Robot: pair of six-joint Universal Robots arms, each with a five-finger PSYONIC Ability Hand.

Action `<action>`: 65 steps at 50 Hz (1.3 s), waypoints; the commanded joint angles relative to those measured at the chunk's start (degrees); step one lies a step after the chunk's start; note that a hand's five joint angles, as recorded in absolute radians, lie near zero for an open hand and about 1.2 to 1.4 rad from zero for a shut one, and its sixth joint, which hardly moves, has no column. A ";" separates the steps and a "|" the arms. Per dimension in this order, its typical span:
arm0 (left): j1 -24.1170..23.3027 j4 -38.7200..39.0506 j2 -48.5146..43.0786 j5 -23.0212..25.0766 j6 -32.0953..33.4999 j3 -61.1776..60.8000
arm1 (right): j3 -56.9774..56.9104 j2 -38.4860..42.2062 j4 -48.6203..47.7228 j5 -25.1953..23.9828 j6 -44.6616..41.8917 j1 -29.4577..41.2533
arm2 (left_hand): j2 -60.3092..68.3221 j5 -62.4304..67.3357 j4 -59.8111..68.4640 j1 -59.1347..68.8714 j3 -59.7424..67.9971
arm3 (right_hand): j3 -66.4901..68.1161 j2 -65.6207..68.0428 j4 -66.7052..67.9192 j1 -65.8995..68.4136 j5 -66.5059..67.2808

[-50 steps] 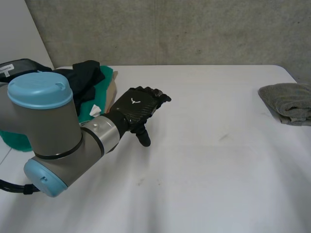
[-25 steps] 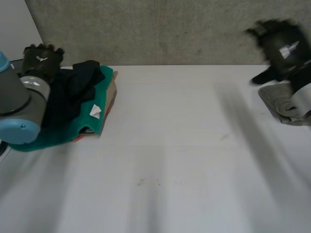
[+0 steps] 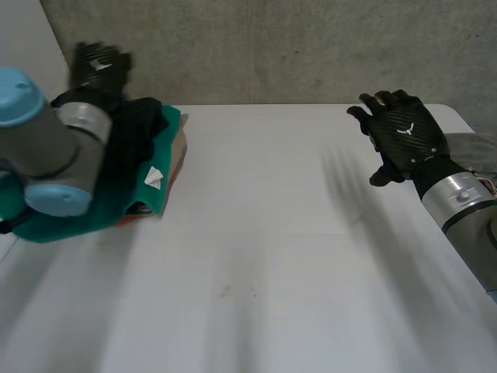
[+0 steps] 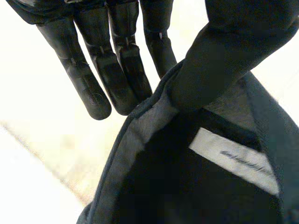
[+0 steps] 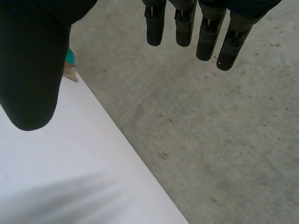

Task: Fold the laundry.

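Fingers, my left hand [image 3: 96,68]: closed on and lifting the black garment [image 3: 136,128].
Fingers, my right hand [image 3: 404,134]: spread straight, empty, above the white table [image 3: 272,256].
Laundry pile [image 3: 159,167]: limp black garment with a white sewn label [image 4: 236,158], held above green cloth [image 3: 144,196].
Beside my right wrist: crumpled grey towel [image 3: 477,149].

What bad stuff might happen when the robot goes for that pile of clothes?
The left hand is closed on the black garment, which hangs over a green cloth; lifting one might drag both. The pile sits by the table edge, so something may slide off. The right hand is near the grey towel and might bump it.
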 commanded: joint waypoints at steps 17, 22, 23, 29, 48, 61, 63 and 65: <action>-17.29 1.10 6.38 20.28 -11.42 -14.99 | -5.19 -0.22 5.67 12.49 -0.21 -2.46 | -58.32 -56.51 -58.41 -54.61 -57.82 | -2.31 -2.80 -3.63 -1.57 -3.27; -12.98 -0.13 10.60 13.34 -11.50 -16.30 | -7.92 -0.14 16.04 11.79 -0.38 -2.19 | -57.82 -56.00 -57.90 -54.11 -57.32 | -2.31 -2.80 -3.63 -1.57 -3.27; -12.02 -1.18 11.39 11.59 -11.24 -17.00 | -8.45 -0.14 18.15 11.61 -0.38 -2.10 | -57.49 -55.67 -57.57 -53.77 -56.99 | -2.31 -2.80 -3.63 -1.57 -3.27; -8.23 -8.47 11.92 9.55 -10.71 -19.11 | -11.17 0.30 35.97 7.49 -0.91 1.22 | -56.14 -54.32 -56.22 -52.43 -55.64 | -2.31 -2.80 -3.63 -1.57 -3.27; -3.31 -9.37 9.47 9.28 -10.63 -20.79 | -8.71 14.62 29.70 12.65 -4.16 7.66 | -56.14 -54.32 -56.22 -52.42 -55.64 | 22.40 21.92 21.08 23.14 21.44; -3.31 -7.69 7.88 9.02 -10.63 -17.71 | -16.44 15.95 17.39 17.15 -18.30 5.11 | -56.14 -54.32 -56.22 -52.42 -55.64 | 67.69 67.20 66.37 68.43 66.73; -3.40 -7.69 7.80 9.11 -10.63 -17.10 | -18.55 16.82 15.46 16.45 -22.07 3.44 | -56.31 -54.49 -56.39 -52.59 -55.81 | 67.69 67.20 66.37 68.43 66.73; -3.40 -7.61 7.44 9.11 -10.63 -16.40 | -21.80 19.72 12.38 15.31 -27.44 1.94 | -56.31 -54.49 -56.39 -52.59 -55.81 | 67.69 67.20 66.37 68.43 66.73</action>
